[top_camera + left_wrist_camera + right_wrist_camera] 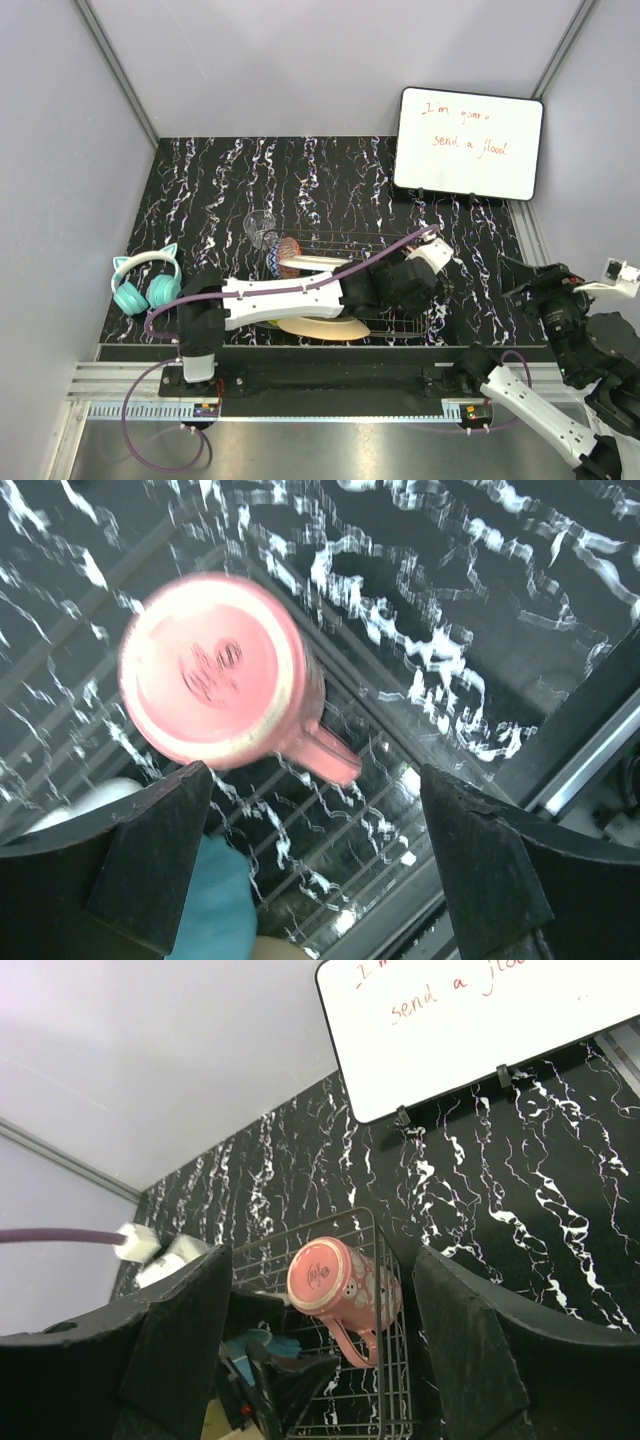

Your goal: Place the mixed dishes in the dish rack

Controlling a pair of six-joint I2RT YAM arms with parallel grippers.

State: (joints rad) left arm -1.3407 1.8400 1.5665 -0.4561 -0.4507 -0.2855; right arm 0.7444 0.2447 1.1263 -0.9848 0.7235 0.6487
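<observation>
The pink cup [215, 670] sits bottom-up in the dish rack [395, 1360], at its right end in the overhead view, with its handle pointing toward the lower right of the left wrist view. The left gripper [312, 775] hangs just over it, jaws wide apart and holding nothing. A teal plate [220, 900] shows at the bottom of that view. The right gripper [322, 1260] is off to the right of the rack, well apart, jaws open and empty. A white board [468, 143] stands at the table's [220, 190] upper right, and teal headphones [147, 280] lie at its left.
</observation>
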